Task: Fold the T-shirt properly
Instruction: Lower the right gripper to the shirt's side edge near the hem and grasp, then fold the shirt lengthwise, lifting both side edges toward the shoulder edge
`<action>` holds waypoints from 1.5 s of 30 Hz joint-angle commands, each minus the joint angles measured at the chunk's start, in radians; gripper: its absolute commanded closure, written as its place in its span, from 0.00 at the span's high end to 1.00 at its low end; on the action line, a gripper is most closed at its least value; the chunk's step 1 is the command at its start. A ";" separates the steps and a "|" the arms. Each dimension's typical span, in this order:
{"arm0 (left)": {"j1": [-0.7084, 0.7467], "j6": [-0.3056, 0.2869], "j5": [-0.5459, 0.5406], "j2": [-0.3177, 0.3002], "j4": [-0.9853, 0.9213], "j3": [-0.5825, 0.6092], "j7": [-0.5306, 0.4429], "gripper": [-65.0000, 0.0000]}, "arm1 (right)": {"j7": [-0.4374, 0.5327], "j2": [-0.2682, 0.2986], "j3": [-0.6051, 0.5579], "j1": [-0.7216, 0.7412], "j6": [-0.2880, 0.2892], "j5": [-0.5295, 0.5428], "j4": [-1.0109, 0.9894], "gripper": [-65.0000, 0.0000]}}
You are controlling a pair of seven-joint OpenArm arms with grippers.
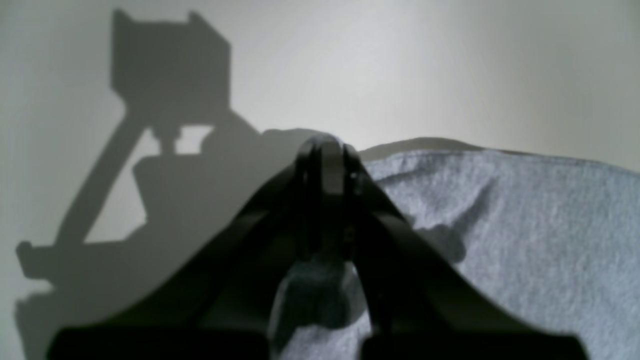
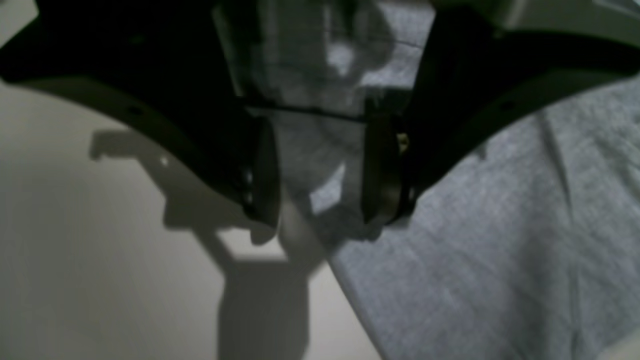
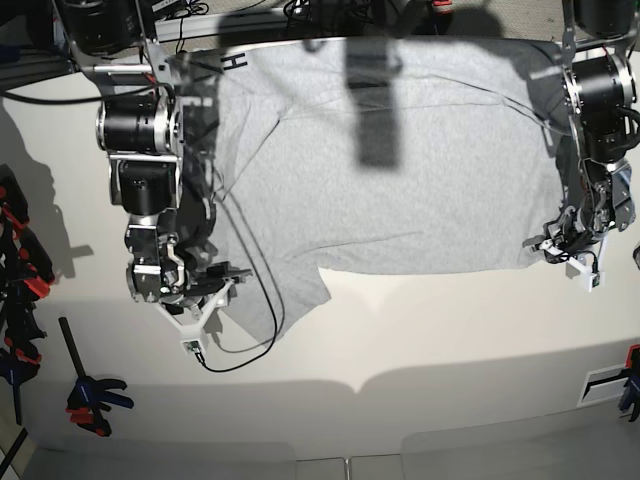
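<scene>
With the shirt point(image 3: 400, 170) spread plain side up across the far half of the worktop point(image 3: 420, 340), this looks like the grab step of the first fold, only half done. Left gripper point(image 1: 327, 150) has its fingers clamped tight at the shirt's edge on the base view's right; cloth bunches behind the tips, so I read it as pinching the hem corner. Right gripper point(image 2: 320, 200) sits at the sleeve on the other side, fingers point(image 2: 265, 170) spread wide over the fabric edge, gripping nothing. Next move, my guess: right closes on its edge, then both lift and carry together so the cloth doesn't skew.

Worktop is plain white, matte, hard arm shadows on it. A black cable point(image 3: 245, 330) loops by the right arm. Clamps point(image 3: 92, 405) hang at the left margin, cables and frame along the back.
</scene>
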 commanded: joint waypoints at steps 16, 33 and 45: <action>-0.023 0.000 -0.069 -0.032 0.009 0.001 -0.004 0.00 | -0.009 -0.011 0.004 0.038 0.005 -0.055 0.013 0.00; -0.009 -0.002 -0.097 -0.075 0.197 0.001 0.005 0.00 | -0.053 -0.011 0.004 0.133 0.060 -0.003 0.115 0.00; 0.229 -0.003 -0.146 -0.075 0.558 -0.040 0.050 0.00 | -0.122 0.013 0.004 -0.161 0.061 0.051 0.607 0.00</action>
